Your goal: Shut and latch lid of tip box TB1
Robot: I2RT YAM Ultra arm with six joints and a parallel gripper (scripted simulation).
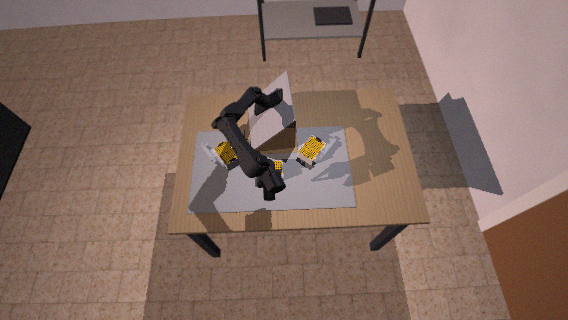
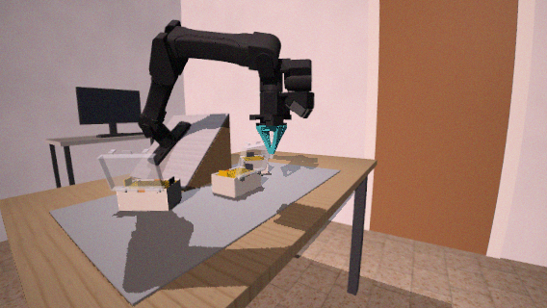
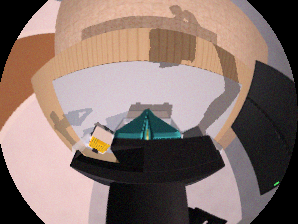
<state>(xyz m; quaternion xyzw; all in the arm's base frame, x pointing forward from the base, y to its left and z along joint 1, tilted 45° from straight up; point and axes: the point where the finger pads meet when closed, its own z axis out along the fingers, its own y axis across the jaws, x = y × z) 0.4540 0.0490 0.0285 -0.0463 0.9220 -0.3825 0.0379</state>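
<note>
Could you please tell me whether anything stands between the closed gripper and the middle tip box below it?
Nothing visible does. The gripper, shut and empty, hangs point-down with only open air between it and the middle tip box. Which box is TB1 cannot be read here.

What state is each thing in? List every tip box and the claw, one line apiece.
Near white tip box with yellow insert: clear lid open, standing upright; box level.
Middle white tip box with yellow insert: level on the grey mat; lid position too unclear to tell.
Far white tip box with yellow insert: lid open.
Teal claw: shut, holding nothing, pointing down.
Box ID stickers: unreadable.
</note>
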